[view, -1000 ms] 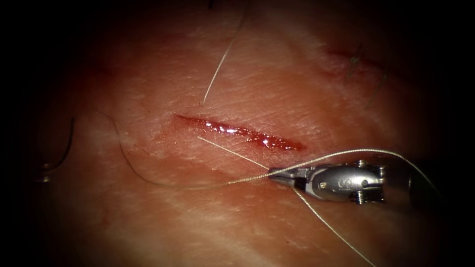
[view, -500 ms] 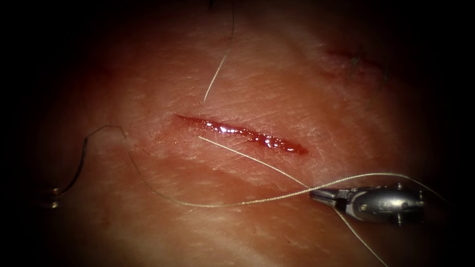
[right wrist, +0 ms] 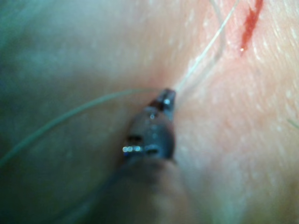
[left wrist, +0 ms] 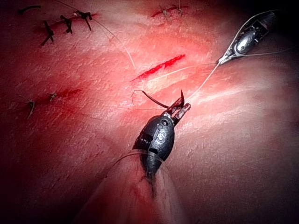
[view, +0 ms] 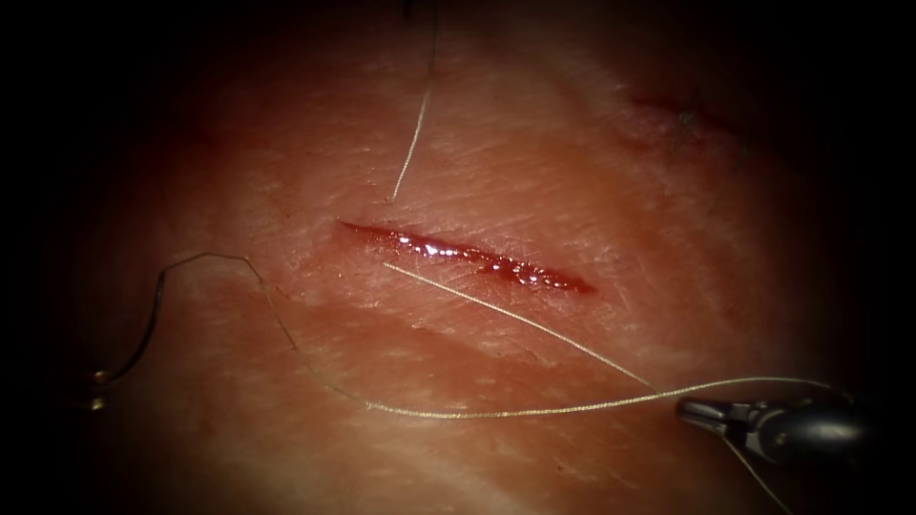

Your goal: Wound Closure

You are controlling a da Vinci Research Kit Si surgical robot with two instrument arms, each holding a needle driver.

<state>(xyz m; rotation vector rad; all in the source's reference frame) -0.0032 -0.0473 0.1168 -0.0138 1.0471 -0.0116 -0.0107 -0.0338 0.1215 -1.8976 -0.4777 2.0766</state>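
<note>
Holding the thread tight, the right tool has its jaws pinched on it and has pulled away to the lower right of the cut. The left tool pinches the curved needle near its sharp end, above the tissue, left of the cut.
</note>
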